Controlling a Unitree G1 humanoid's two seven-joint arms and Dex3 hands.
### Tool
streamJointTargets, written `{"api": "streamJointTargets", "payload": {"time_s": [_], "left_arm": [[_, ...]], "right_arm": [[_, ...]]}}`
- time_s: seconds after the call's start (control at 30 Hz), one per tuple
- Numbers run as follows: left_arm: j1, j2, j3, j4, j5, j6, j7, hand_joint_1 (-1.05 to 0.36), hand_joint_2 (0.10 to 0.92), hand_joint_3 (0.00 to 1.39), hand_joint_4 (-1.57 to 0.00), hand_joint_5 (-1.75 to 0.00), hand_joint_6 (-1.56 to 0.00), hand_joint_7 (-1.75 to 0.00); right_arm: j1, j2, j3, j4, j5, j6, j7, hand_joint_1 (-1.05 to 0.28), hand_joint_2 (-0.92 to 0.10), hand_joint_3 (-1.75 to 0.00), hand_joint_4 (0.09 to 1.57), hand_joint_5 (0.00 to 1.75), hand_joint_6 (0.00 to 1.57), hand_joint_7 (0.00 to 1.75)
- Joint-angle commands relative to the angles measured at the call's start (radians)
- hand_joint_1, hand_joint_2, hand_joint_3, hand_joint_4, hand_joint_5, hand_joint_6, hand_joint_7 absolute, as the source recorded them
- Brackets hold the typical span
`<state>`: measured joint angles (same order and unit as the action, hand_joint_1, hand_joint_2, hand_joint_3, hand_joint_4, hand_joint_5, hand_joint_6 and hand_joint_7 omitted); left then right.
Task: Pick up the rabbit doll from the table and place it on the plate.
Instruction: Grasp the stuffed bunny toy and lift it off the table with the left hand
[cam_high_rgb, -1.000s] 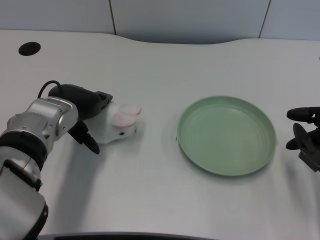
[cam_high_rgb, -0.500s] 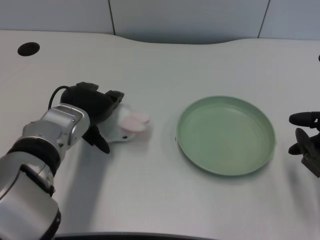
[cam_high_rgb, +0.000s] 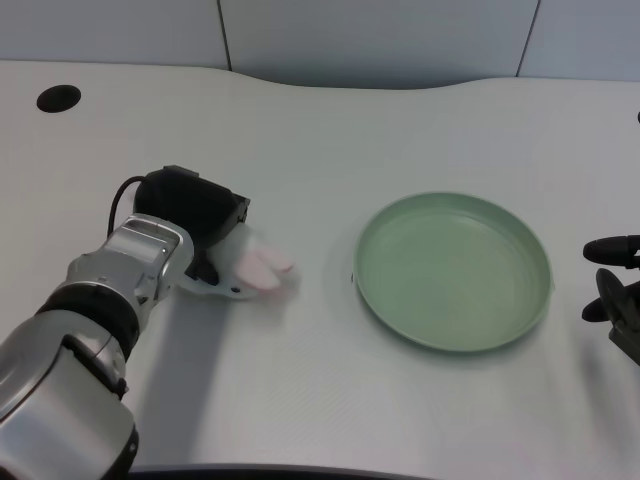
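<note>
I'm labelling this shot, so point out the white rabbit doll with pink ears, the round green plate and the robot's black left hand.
white rabbit doll with pink ears (cam_high_rgb: 262, 266), head view, on its pink ears.
round green plate (cam_high_rgb: 452, 271), head view, on its bare inner floor.
black left hand (cam_high_rgb: 192, 215), head view, on the back of the hand over the doll.

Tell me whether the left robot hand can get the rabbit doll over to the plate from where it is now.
Probably yes. The left robot hand is already on the rabbit doll, and only bare table lies between it and the plate.
</note>
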<state>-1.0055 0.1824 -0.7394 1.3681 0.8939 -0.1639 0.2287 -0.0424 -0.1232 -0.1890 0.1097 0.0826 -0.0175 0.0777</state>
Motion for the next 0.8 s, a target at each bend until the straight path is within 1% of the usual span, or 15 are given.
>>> {"api": "streamJointTargets", "payload": {"time_s": [0.03,0.13,0.2,0.27,0.33,0.4,0.43,0.47,0.53,0.57,0.6,0.63,0.67,0.73,0.8], "left_arm": [[0.003,0.012,-0.013,0.011,0.016,-0.005,0.036,-0.25,0.875,0.00,-0.62,-1.72,-0.74,-0.91],[0.000,0.023,-0.004,0.011,0.007,-0.031,0.031,-0.26,0.888,0.00,-0.70,-1.74,-0.94,-0.44],[-0.002,0.028,0.002,0.011,0.002,-0.040,0.029,-0.26,0.898,0.00,-0.69,-1.69,-1.01,-0.27],[0.000,0.032,0.008,0.011,-0.002,-0.051,0.041,-0.26,0.905,0.00,-0.69,-1.69,-1.05,-0.21],[0.002,0.034,0.010,0.011,-0.004,-0.057,0.053,-0.24,0.914,0.00,-0.68,-1.70,-1.08,-0.21],[-0.005,0.035,0.016,0.011,-0.011,-0.057,0.035,-0.24,0.919,0.03,-0.64,-1.72,-1.08,-0.24],[-0.007,0.035,0.018,0.011,-0.013,-0.057,0.029,-0.23,0.920,0.04,-0.63,-1.73,-1.03,-0.35],[-0.009,0.037,0.031,0.010,-0.026,-0.068,0.031,-0.23,0.920,0.04,-0.62,-1.74,-0.95,-0.52],[-0.011,0.039,0.049,0.008,-0.041,-0.083,0.035,-0.23,0.921,0.04,-0.66,-1.54,-0.85,-0.63],[-0.015,0.040,0.056,0.006,-0.048,-0.092,0.042,-0.23,0.921,0.04,-0.67,-1.51,-0.83,-0.64],[-0.021,0.042,0.059,0.004,-0.048,-0.098,0.056,-0.22,0.921,0.08,-0.64,-1.62,-0.72,-0.99],[-0.026,0.043,0.060,0.003,-0.049,-0.103,0.065,-0.21,0.921,0.11,-0.66,-1.69,-0.57,-1.44],[-0.030,0.045,0.062,0.000,-0.050,-0.112,0.083,-0.21,0.921,0.12,-0.67,-1.72,-0.52,-1.59],[-0.037,0.043,0.079,-0.005,-0.063,-0.130,0.114,-0.18,0.915,0.11,-0.72,-1.74,-0.52,-1.71],[-0.050,0.038,0.101,-0.010,-0.078,-0.153,0.139,-0.17,0.918,0.11,-0.76,-1.74,-0.51,-1.74]], "right_arm": [[0.009,-0.007,-0.008,-0.007,0.013,-0.004,0.003,-0.24,-0.92,-0.50,0.38,1.60,0.39,1.21],[0.010,-0.003,-0.008,-0.008,0.010,-0.002,-0.002,-0.24,-0.92,-0.50,0.37,1.59,0.39,1.20],[0.010,-0.004,-0.003,-0.006,-0.007,-0.010,-0.012,-0.24,-0.92,-0.49,0.38,1.59,0.39,1.20],[0.008,-0.002,-0.002,-0.003,-0.006,-0.013,-0.011,-0.24,-0.92,-0.48,0.38,1.58,0.39,1.20],[0.006,0.000,-0.003,-0.001,-0.001,-0.014,-0.009,-0.25,-0.92,-0.48,0.38,1.58,0.39,1.20],[0.002,0.000,-0.002,0.001,-0.001,-0.009,-0.009,-0.25,-0.92,-0.48,0.38,1.57,0.39,1.20],[0.001,0.000,-0.001,0.002,-0.001,-0.008,-0.009,-0.25,-0.92,-0.48,0.38,1.57,0.39,1.20],[-0.003,0.002,-0.001,0.005,-0.001,-0.005,-0.010,-0.26,-0.92,-0.48,0.38,1.57,0.39,1.20],[-0.007,0.004,-0.002,0.010,0.000,-0.002,-0.012,-0.26,-0.92,-0.48,0.37,1.57,0.40,1.20],[-0.011,0.005,-0.001,0.009,0.001,0.008,-0.014,-0.26,-0.92,-0.48,0.37,1.57,0.40,1.20],[-0.013,0.007,0.000,0.010,0.000,0.010,-0.016,-0.26,-0.92,-0.48,0.36,1.56,0.39,1.20],[-0.015,0.008,0.001,0.011,-0.001,0.011,-0.017,-0.26,-0.92,-0.48,0.36,1.56,0.39,1.20],[-0.017,0.008,0.002,0.016,-0.002,0.005,-0.016,-0.26,-0.92,-0.48,0.36,1.56,0.39,1.19],[-0.024,0.006,0.001,0.034,0.003,-0.010,-0.007,-0.25,-0.92,-0.48,0.37,1.58,0.39,1.20],[-0.037,0.005,-0.005,0.061,0.013,-0.020,0.000,-0.25,-0.92,-0.48,0.38,1.58,0.40,1.20]]}}
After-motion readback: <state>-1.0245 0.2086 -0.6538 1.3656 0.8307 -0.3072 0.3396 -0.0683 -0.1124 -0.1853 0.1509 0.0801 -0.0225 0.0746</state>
